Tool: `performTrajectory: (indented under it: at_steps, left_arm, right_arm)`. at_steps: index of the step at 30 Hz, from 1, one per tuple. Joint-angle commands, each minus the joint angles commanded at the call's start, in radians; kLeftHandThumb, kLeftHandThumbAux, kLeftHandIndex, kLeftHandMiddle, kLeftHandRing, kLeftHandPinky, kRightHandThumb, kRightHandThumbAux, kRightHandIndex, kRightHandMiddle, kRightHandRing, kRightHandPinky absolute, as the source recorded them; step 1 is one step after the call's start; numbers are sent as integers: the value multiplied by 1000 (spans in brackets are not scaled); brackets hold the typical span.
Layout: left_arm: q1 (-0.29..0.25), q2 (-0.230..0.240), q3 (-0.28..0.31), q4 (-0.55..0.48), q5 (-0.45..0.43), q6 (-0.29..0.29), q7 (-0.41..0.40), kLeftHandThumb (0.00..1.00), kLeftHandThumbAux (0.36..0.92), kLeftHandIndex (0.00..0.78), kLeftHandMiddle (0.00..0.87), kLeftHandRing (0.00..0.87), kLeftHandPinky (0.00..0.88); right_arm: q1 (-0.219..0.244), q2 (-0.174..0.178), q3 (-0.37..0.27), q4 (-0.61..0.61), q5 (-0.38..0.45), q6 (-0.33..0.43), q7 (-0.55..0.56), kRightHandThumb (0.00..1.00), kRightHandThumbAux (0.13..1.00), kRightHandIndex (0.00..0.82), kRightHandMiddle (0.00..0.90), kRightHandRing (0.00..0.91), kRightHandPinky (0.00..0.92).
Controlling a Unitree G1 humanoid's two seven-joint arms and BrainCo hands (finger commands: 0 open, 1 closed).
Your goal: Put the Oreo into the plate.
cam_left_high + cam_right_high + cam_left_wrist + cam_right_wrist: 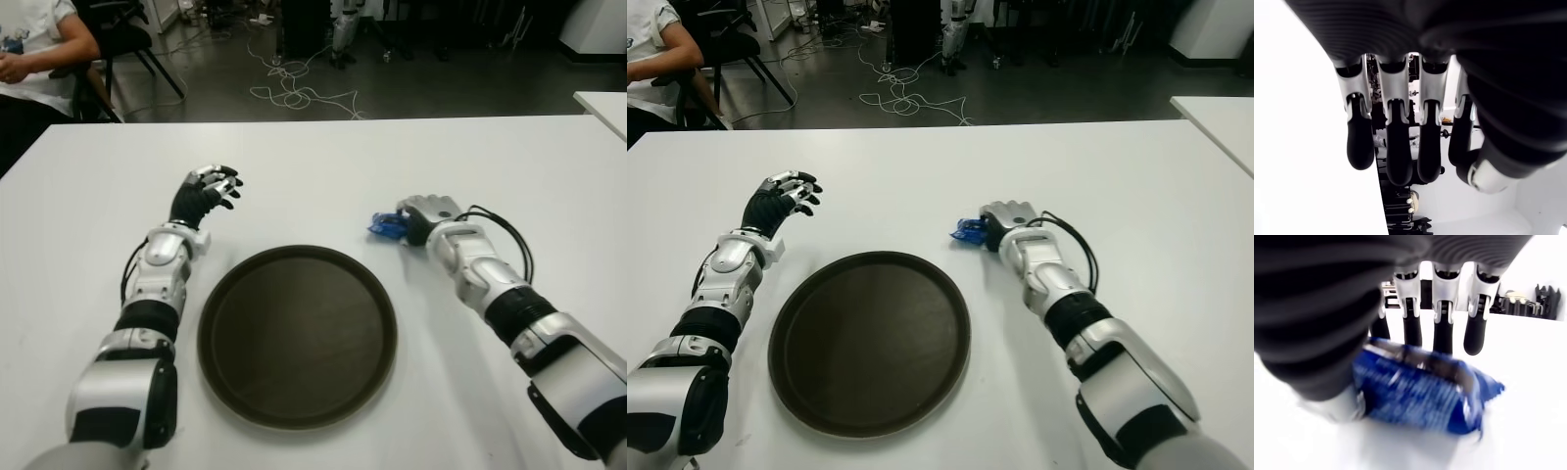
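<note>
The Oreo (386, 227) is a small blue packet lying on the white table (313, 176), just past the right rim of a round dark brown plate (297, 333). My right hand (419, 213) is lowered over the packet. In the right wrist view the packet (1425, 391) lies under the palm, with the fingers (1442, 330) reaching down behind it and the thumb at its side, not clamped on it. My left hand (208, 191) shows to the left of the plate's far edge, fingers relaxed and holding nothing.
A person (39, 49) sits on a chair past the table's far left corner. Cables (294, 93) lie on the floor beyond the far edge. A second white table (602, 103) stands at the right.
</note>
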Motion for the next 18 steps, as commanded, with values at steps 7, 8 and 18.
performTrajectory:
  at_steps: [7, 8, 18]
  left_arm:
    - [6, 0, -2, -12, 1, -2, -1, 834, 673, 419, 466, 498, 558]
    - [7, 0, -2, -14, 2, -2, 0, 834, 673, 419, 466, 497, 559]
    - [11, -5, 2, -26, -2, 8, 8, 834, 672, 419, 467, 502, 569]
  right_arm:
    - [4, -4, -13, -10, 10, -3, 16, 690, 736, 419, 537, 543, 526]
    - [4, -3, -15, -11, 11, -1, 19, 690, 736, 419, 536, 542, 527]
    - [5, -5, -25, -11, 8, 1, 30, 687, 737, 418, 538, 539, 527]
